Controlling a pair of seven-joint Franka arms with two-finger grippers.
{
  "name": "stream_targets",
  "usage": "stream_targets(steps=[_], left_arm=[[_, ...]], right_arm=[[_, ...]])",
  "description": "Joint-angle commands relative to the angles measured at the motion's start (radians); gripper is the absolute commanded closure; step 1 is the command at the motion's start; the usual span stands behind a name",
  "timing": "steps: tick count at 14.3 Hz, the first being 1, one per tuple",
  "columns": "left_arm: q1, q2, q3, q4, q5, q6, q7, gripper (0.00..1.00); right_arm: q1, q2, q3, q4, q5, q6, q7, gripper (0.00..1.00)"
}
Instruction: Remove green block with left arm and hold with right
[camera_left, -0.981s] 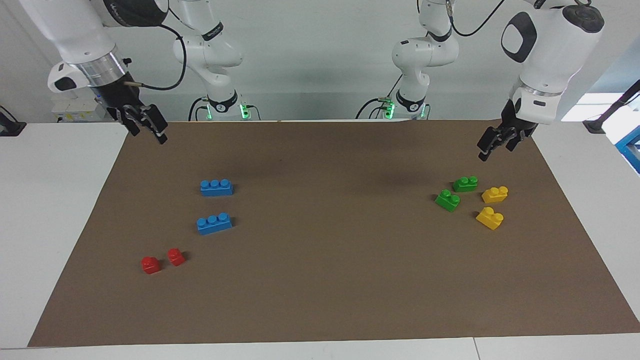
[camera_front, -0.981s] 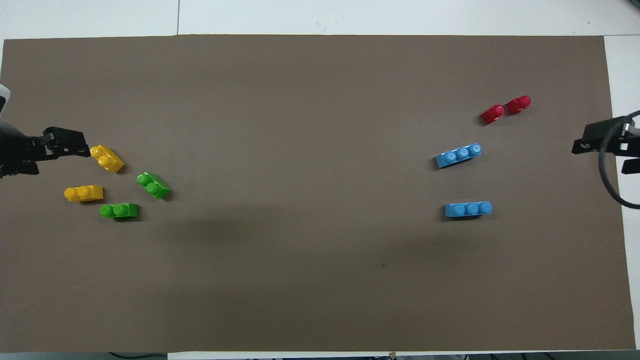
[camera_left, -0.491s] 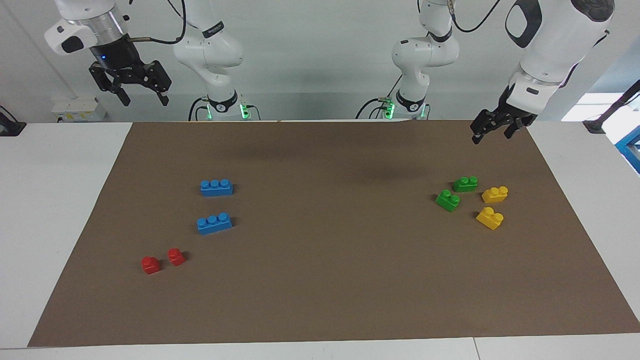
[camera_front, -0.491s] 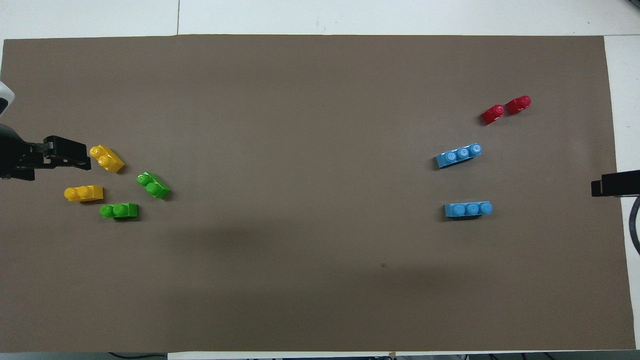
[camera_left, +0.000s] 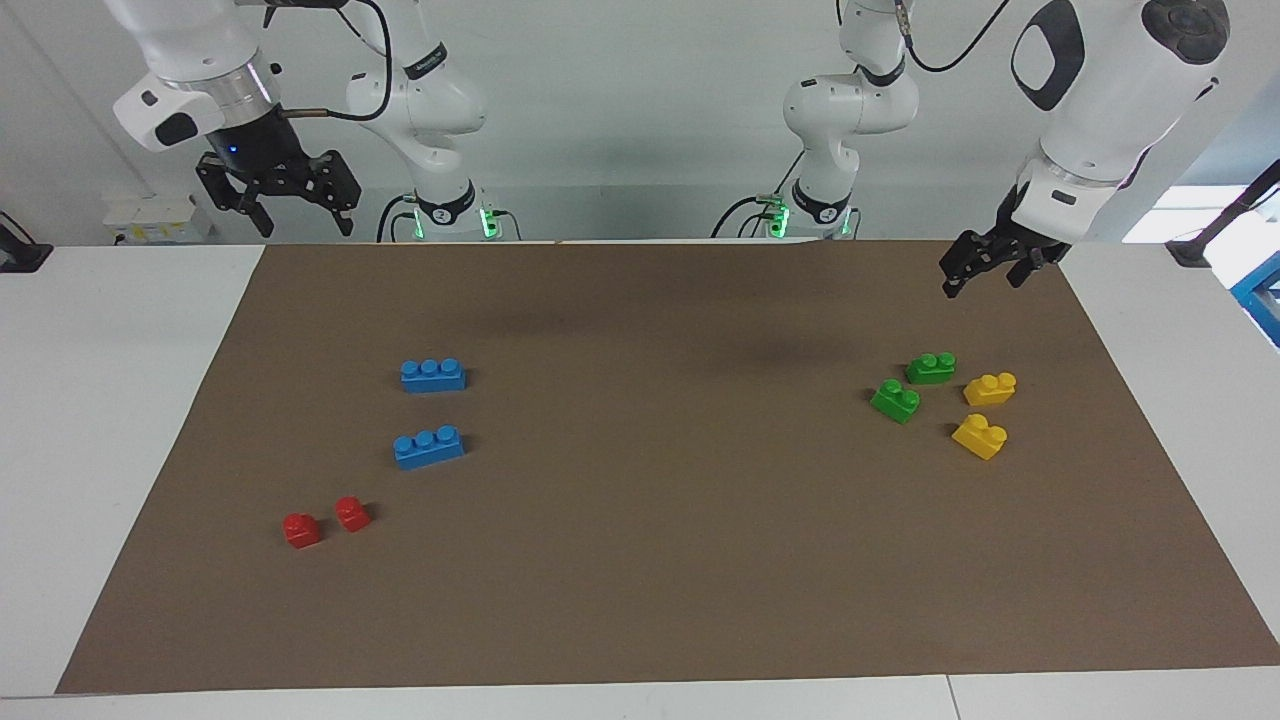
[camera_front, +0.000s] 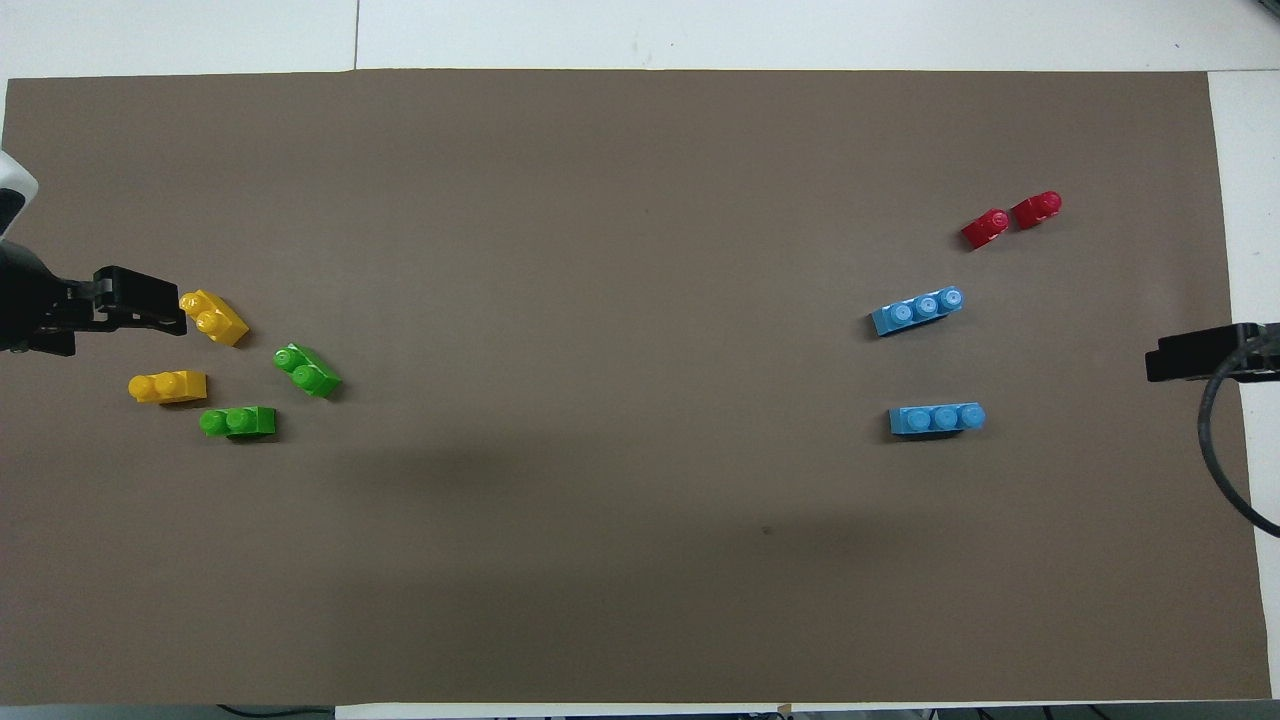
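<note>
Counting bricks on the brown paper mat (camera_left: 640, 600): two bright green two-stud plastic bricks (camera_left: 930, 368) (camera_left: 896, 400), two yellow two-stud bricks (camera_left: 990, 388) (camera_left: 980, 436), all toward the left arm's end; two blue three-stud bricks (camera_left: 433, 375) (camera_left: 428, 447) and two small red bricks (camera_left: 301, 530) (camera_left: 352, 513) toward the right arm's end. Left gripper (camera_left: 985, 270) raised over the mat edge, empty, finger gap unclear. Right gripper (camera_left: 297, 210) raised over the mat's right edge, spread wide, empty.

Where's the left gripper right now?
The left arm's black two-finger gripper hangs raised at the left arm's end of the brown mat, empty, near the small yellow plastic bricks.
</note>
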Motion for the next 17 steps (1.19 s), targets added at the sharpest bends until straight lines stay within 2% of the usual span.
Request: stream_targets(steps=[1,4,7,17], left_arm=[[-0.018,0.008,0.017,0.026,0.005,0.001,0.013,0.0],[-0.017,0.001,0.014,0.037,-0.013,-0.008,0.013,0.0],[-0.015,0.013,0.016,0.098,-0.023,-0.045,0.013,0.0],[-0.014,0.008,0.013,0.094,-0.023,-0.041,0.013,0.0]], right_arm=[[-0.001,0.009,0.001,0.024,-0.019,-0.01,-0.014,0.0],[0.008,0.009,0.006,0.023,-0.021,-0.01,-0.014,0.0],[0.013,0.009,0.006,0.023,-0.021,-0.007,-0.013,0.0],[0.016,0.002,0.006,0.01,-0.022,-0.007,-0.009,0.0]])
